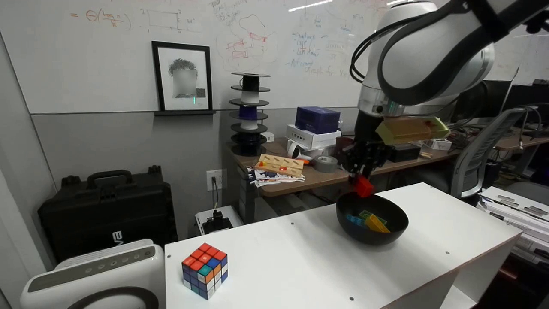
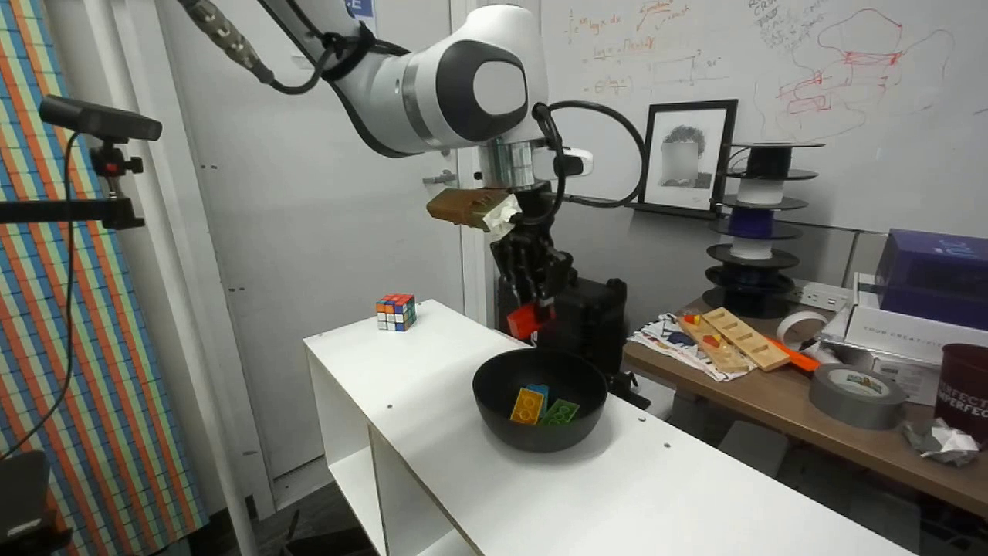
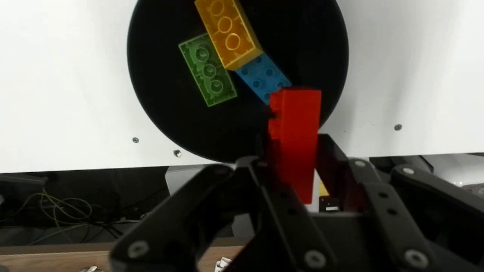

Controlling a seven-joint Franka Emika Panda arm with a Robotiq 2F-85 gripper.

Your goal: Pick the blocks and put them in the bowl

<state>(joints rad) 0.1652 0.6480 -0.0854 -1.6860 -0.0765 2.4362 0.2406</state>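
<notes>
My gripper (image 3: 297,146) has the red block (image 3: 300,121) pinched between its two fingers, which stand apart only as far as the block keeps them. I hold it up in the air, its length running roughly from twelve to six in the wrist view and its studs facing nine. It is just above the bowl (image 3: 223,132); from the bowl's middle it shows toward five o'clock, overlapping the rim. The other three blocks lie close together inside the bowl. The yellow block (image 3: 228,34) is tilted, hollow side up. From it, the green block (image 3: 208,85), also hollow side up, is at seven o'clock, and the blue block (image 3: 261,75), studs up, is between four and five. Whether the yellow one rests on them I can't make out. The bowl sits upright on the white table (image 1: 279,266). In an exterior view the puzzle cube (image 1: 205,270) stands on that same table, well apart from the bowl, between eight and nine o'clock of it. In an exterior view grey tape (image 2: 858,411) lies on a brown desk (image 2: 772,399), at the bowl's three o'clock.
</notes>
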